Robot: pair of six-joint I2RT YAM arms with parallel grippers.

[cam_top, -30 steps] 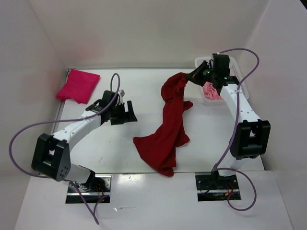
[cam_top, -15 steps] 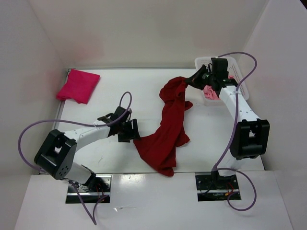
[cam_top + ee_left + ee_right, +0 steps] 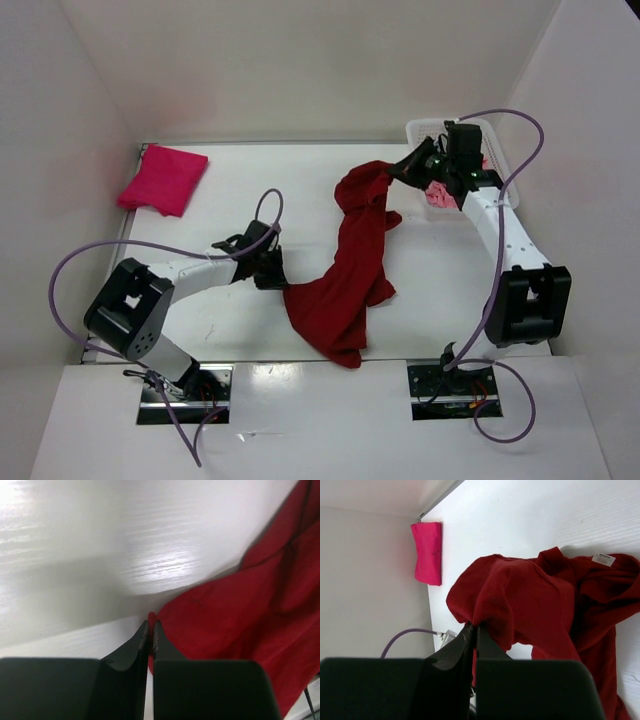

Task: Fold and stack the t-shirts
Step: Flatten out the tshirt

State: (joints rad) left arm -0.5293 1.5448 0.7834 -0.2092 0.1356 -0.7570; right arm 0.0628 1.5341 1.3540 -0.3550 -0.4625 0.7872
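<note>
The dark red t-shirt (image 3: 350,262) lies stretched across the middle of the table, its far end lifted. My right gripper (image 3: 397,167) is shut on that raised end; in the right wrist view the cloth (image 3: 530,600) bunches out of the closed gripper (image 3: 474,626). My left gripper (image 3: 281,284) is low at the shirt's near-left corner, shut on the cloth edge (image 3: 151,625). The red fabric (image 3: 240,610) spreads to its right. The bright magenta-pink t-shirt (image 3: 163,178) lies folded at the far left, also visible in the right wrist view (image 3: 428,552). The light pink t-shirt (image 3: 438,194) sits in the basket.
A white mesh basket (image 3: 424,128) stands at the back right, behind the right wrist. White walls enclose the table on the left, back and right. Purple cables (image 3: 70,270) loop off both arms.
My left arm has swung right and down to the red shirt's near-left corner, and its jaws have gone from open to shut on the cloth. The right gripper has kept its hold.
</note>
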